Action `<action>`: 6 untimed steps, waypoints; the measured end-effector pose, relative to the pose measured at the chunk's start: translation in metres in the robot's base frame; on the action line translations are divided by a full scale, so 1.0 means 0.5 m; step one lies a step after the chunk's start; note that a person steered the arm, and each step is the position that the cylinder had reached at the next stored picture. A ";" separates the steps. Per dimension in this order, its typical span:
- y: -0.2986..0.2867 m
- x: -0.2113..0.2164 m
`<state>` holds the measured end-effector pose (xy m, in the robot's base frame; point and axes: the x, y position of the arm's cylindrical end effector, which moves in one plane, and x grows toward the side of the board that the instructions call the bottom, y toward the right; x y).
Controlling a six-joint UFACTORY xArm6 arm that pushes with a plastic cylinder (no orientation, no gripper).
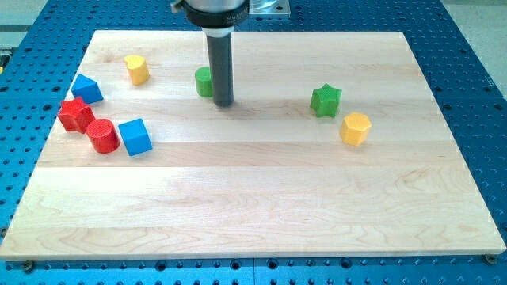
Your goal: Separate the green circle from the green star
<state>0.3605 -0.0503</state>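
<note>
The green circle (203, 81) sits near the view's top, left of centre, partly hidden behind the dark rod. My tip (223, 104) rests on the wooden board (253, 198), touching or nearly touching the green circle's right side. The green star (325, 100) lies well to the view's right of the tip, apart from the circle by about a quarter of the board's width.
A yellow block (356, 128) lies just below and right of the green star. At the view's left are a yellow block (137, 69), a blue block (87, 89), a red star (76, 115), a red cylinder (103, 135) and a blue cube (135, 136).
</note>
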 end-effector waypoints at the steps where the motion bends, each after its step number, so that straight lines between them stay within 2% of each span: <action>1: -0.013 -0.057; 2: -0.018 -0.067; 3: -0.049 -0.026; 4: -0.075 -0.090; 5: -0.033 -0.089; 6: 0.160 -0.130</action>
